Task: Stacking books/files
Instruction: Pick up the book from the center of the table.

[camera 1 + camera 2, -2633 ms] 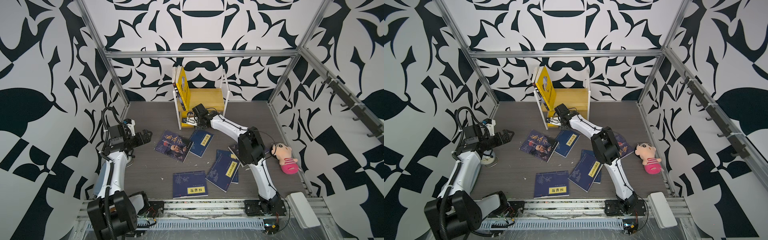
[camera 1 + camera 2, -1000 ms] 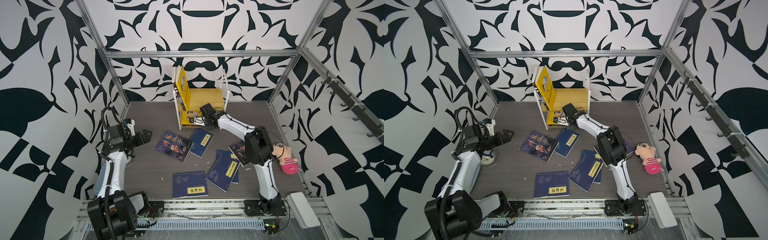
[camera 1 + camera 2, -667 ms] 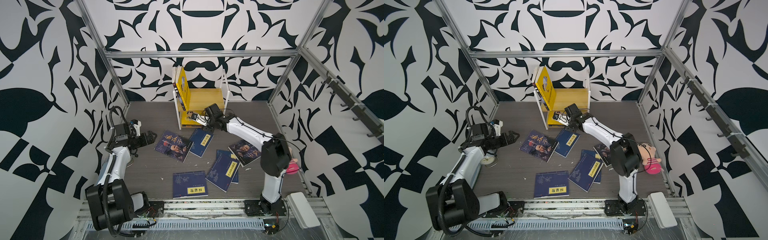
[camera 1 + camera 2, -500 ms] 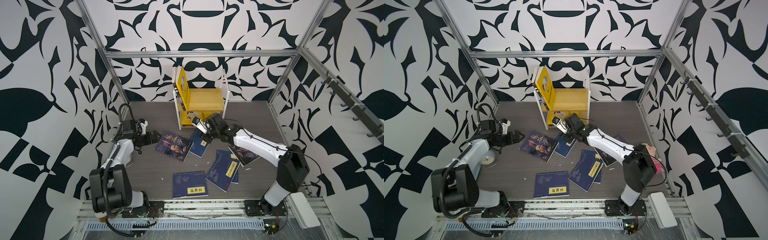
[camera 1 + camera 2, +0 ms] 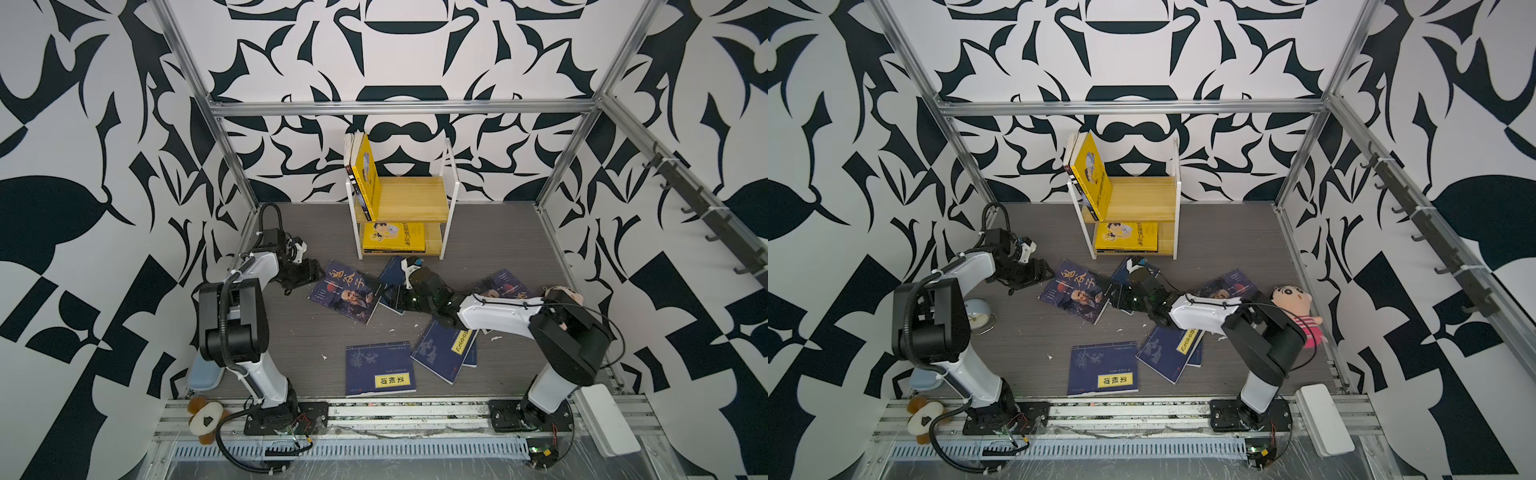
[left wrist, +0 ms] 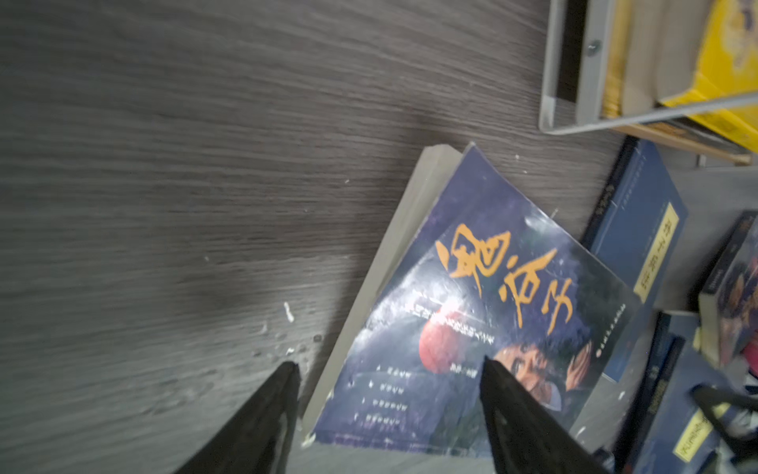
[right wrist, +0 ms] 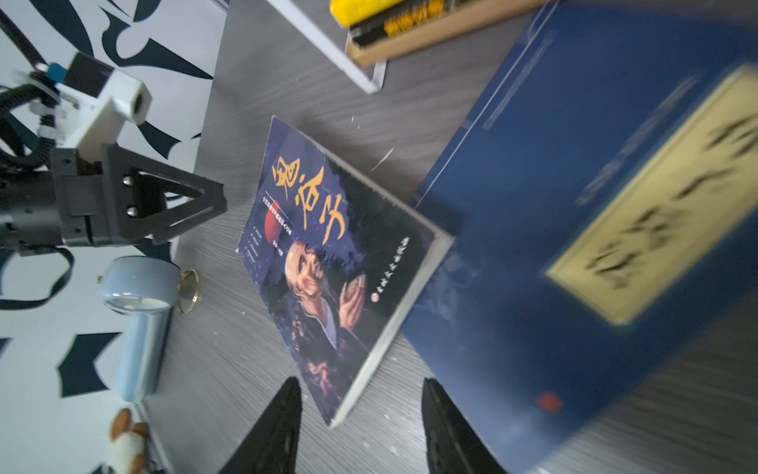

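Note:
A dark purple book with an old man's face (image 5: 347,297) (image 5: 1075,295) lies flat left of centre. My left gripper (image 5: 313,270) (image 6: 389,363) is open, its fingers either side of that book's near corner (image 6: 471,307). My right gripper (image 5: 392,296) (image 7: 361,383) is open too, low over a navy book (image 5: 392,272) (image 7: 574,230) at the purple book's (image 7: 320,254) other corner. More navy books (image 5: 380,368) (image 5: 446,351) lie in front, and a second purple one (image 5: 503,282) lies to the right. Yellow books stand (image 5: 368,178) and lie (image 5: 395,237) on the shelf.
A white-framed wooden shelf (image 5: 415,199) stands at the back centre. A pink plush doll (image 5: 1293,307) lies by the right wall. A blue alarm clock (image 5: 978,316) and a light-blue pencil case (image 5: 203,372) sit behind the left arm. A white box (image 5: 606,415) rests at the front right.
My left gripper has moved right to the purple book's corner and narrowed. My right arm has pulled back from the lower shelf and moved over the navy book beside the purple one.

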